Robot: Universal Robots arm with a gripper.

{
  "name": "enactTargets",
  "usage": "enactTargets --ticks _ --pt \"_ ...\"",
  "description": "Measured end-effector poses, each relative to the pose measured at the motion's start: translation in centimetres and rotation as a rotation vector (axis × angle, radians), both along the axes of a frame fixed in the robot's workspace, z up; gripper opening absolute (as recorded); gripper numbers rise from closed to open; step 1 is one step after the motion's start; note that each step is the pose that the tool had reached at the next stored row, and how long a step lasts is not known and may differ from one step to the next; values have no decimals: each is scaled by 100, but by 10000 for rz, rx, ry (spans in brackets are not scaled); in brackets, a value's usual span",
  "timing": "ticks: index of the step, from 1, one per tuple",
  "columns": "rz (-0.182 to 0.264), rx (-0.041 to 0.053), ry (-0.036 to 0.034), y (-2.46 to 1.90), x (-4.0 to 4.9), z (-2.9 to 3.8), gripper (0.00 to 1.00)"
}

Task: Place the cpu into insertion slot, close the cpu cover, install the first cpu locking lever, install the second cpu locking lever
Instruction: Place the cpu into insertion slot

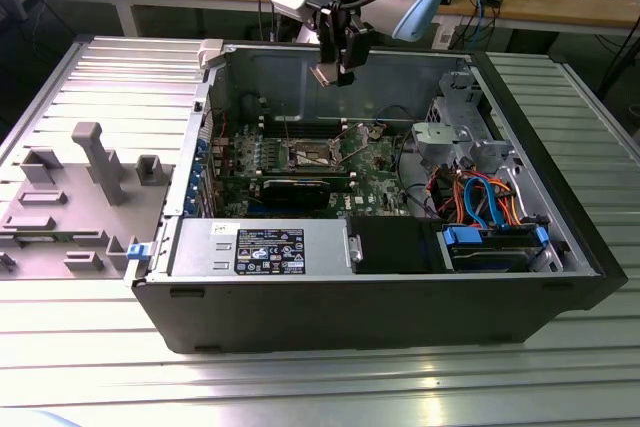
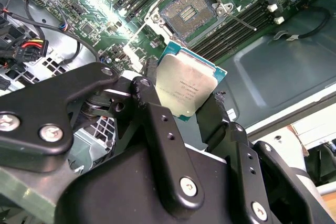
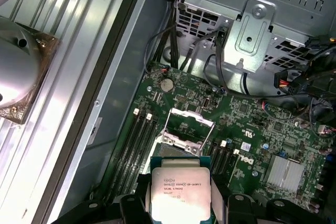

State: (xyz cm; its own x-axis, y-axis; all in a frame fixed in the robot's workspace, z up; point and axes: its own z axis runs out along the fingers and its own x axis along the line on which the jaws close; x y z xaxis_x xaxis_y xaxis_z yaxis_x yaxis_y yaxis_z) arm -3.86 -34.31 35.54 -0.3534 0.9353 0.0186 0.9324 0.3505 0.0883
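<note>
My gripper (image 1: 332,69) hangs above the open computer case, shut on the cpu (image 1: 325,75) by two opposite edges. In both wrist views the cpu (image 2: 186,85) (image 3: 180,187) is a flat square chip with a pale silver face, held between black fingers (image 2: 152,108). The insertion slot (image 1: 312,154) lies well below it on the green circuit board, its dark centre (image 2: 190,11) uncovered. A silvery frame that looks like the cpu cover (image 3: 195,121) stands raised at one edge of the slot (image 3: 184,132). Thin metal levers rise beside the slot.
Long memory slots (image 2: 236,27) flank the socket. A black expansion card (image 1: 300,187) lies nearer the case front, with a power supply (image 1: 260,247) before it. A drive cage (image 1: 455,132) with coloured cables is at the exterior view's right, and a grey fixture (image 1: 90,162) is outside on the left.
</note>
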Motion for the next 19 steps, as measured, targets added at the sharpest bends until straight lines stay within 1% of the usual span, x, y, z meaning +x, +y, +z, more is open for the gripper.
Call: enactTargets --ticks 19 --pt "-101 0 0 0 0 0 54"
